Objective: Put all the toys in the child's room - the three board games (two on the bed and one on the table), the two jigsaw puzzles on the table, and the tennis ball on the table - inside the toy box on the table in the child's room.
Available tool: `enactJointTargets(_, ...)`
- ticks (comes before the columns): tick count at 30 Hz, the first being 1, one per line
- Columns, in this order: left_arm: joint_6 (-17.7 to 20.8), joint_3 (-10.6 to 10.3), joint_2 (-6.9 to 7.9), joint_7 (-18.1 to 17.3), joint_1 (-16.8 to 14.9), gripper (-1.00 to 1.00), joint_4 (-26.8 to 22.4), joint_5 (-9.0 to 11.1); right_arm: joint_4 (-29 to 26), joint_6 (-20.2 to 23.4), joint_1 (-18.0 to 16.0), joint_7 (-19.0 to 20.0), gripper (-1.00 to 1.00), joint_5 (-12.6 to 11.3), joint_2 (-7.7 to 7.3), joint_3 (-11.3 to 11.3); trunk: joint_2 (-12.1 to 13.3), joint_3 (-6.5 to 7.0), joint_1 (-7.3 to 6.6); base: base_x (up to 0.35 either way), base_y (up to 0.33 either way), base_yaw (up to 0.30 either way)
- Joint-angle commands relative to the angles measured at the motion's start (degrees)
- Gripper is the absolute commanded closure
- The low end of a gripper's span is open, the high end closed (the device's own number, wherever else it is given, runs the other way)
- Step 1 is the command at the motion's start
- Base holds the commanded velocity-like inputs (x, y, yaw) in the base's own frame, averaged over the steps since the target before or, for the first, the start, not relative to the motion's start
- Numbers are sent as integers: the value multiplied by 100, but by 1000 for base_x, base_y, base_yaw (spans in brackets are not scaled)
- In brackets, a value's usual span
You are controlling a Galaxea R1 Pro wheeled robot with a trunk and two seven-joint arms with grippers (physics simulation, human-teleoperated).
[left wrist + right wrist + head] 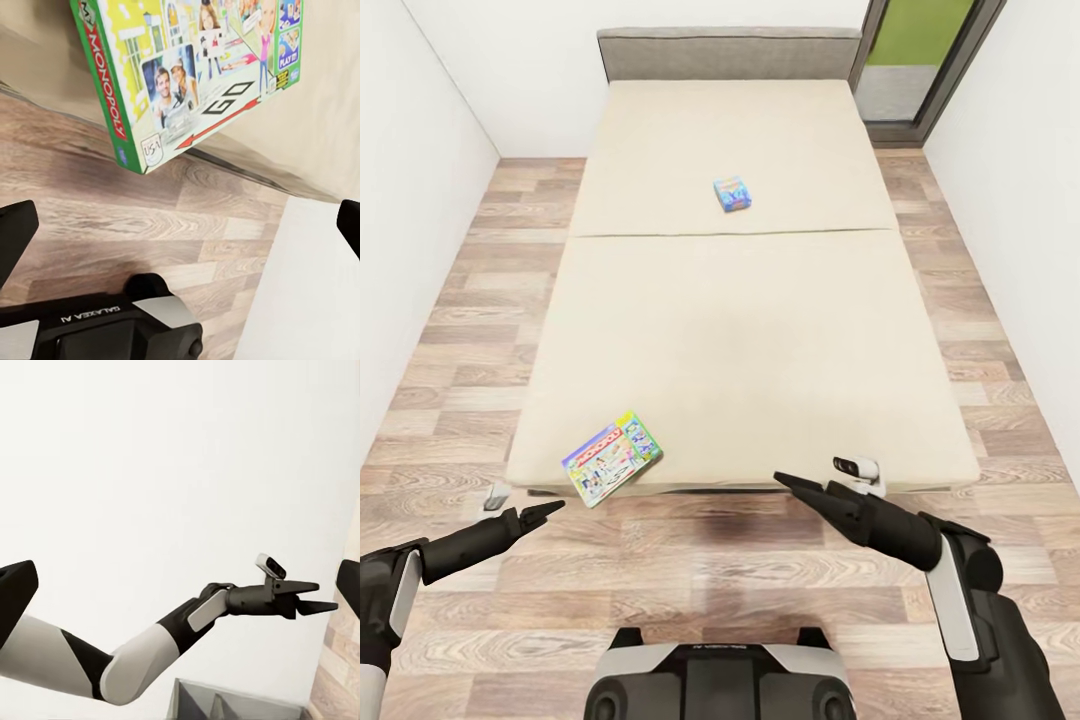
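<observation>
Two board games lie on the beige bed point(760, 330). The larger one point(612, 457), with green-yellow edges, sits at the near left corner and overhangs the mattress edge; the left wrist view shows its lid point(195, 67) close up. The small blue one point(732, 193) rests far up the bed, near the middle. My left gripper point(550, 512) point(180, 225) hovers open over the floor just short of the larger game. To the right, my right gripper point(785, 482) point(180, 585) is open and empty at the bed's foot. The table, toy box, jigsaw puzzles and tennis ball are out of view.
White walls point(420, 200) close in on both sides, leaving strips of wood-plank floor point(490, 300) beside the bed. A grey headboard point(730, 50) stands at the far end, with a dark-framed window point(920, 60) at the back right. My base point(720, 680) is at the bed's foot.
</observation>
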Motion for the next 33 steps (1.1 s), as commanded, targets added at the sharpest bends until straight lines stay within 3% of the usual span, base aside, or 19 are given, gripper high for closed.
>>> enactJointTargets(1,53,5,2,-11,-2,-100,0,18,-2,53,-1,49,-100,-3,4,-36,-44,-21,23,0,0,0)
enactJointTargets(22,19,5,0,-50,-2,-100,0,10,-3,2,3,128,-100,1,20,-54,-886,-398,484,0,0,0)
enactJointTargets(33,-258,-24,15,-117,-2,-100,0,1,-3,-22,3,130,-100,6,18,-31,-1327,-596,726,0,0,0)
